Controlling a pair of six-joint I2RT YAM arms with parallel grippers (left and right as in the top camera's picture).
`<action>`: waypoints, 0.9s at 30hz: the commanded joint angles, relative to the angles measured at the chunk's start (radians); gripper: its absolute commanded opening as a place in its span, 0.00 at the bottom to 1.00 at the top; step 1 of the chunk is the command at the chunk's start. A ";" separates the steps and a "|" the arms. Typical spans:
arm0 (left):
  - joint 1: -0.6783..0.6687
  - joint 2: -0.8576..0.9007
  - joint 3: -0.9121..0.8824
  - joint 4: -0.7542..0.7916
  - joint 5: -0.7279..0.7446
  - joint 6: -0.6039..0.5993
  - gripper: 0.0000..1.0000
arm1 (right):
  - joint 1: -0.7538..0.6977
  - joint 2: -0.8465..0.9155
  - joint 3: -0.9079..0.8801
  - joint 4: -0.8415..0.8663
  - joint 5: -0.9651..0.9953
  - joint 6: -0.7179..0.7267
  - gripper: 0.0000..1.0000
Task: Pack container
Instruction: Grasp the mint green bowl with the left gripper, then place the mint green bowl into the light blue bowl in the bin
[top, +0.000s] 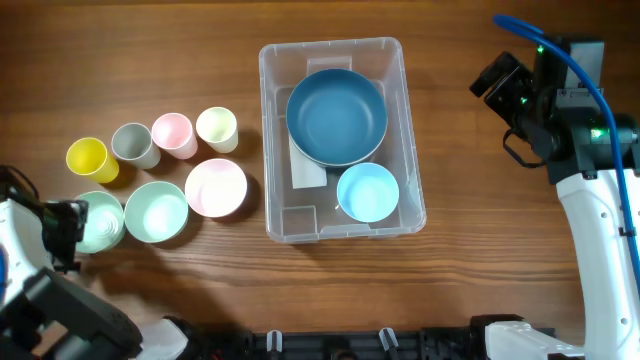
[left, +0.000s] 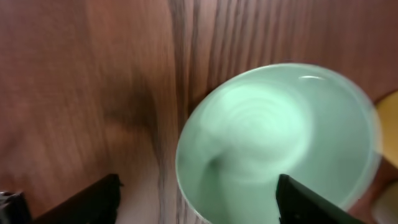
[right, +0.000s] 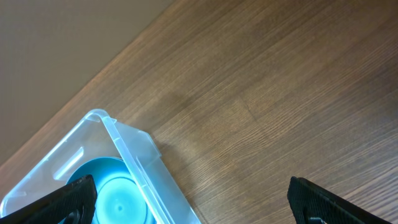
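The clear plastic container (top: 330, 45) stands mid-table. Inside it are a large dark blue bowl (top: 336, 117) and a small light blue bowl (top: 367, 192). My left gripper (top: 70, 230) is open at the far left, over the edge of a mint green bowl (top: 100, 218). In the left wrist view the open fingers (left: 199, 208) straddle that bowl's (left: 280, 143) near rim. My right gripper (top: 498, 80) is open and empty, right of the container. In the right wrist view its fingers (right: 199, 208) span a container corner (right: 134, 155), with the dark blue bowl (right: 118, 196) showing inside.
Left of the container stand a second mint bowl (top: 156, 211), a pink bowl (top: 216, 187), and yellow (top: 88, 158), grey (top: 132, 144), pink (top: 173, 134) and pale green (top: 216, 128) cups. The table's far edge shows in the right wrist view.
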 joint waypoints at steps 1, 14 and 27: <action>0.006 0.048 -0.038 0.047 0.037 0.005 0.73 | -0.002 0.000 0.008 0.000 0.018 0.013 1.00; 0.064 0.049 -0.079 0.043 0.008 0.006 0.04 | -0.002 0.000 0.008 0.000 0.018 0.013 1.00; -0.131 -0.501 0.140 -0.092 0.427 0.265 0.04 | -0.002 0.000 0.008 0.000 0.018 0.013 1.00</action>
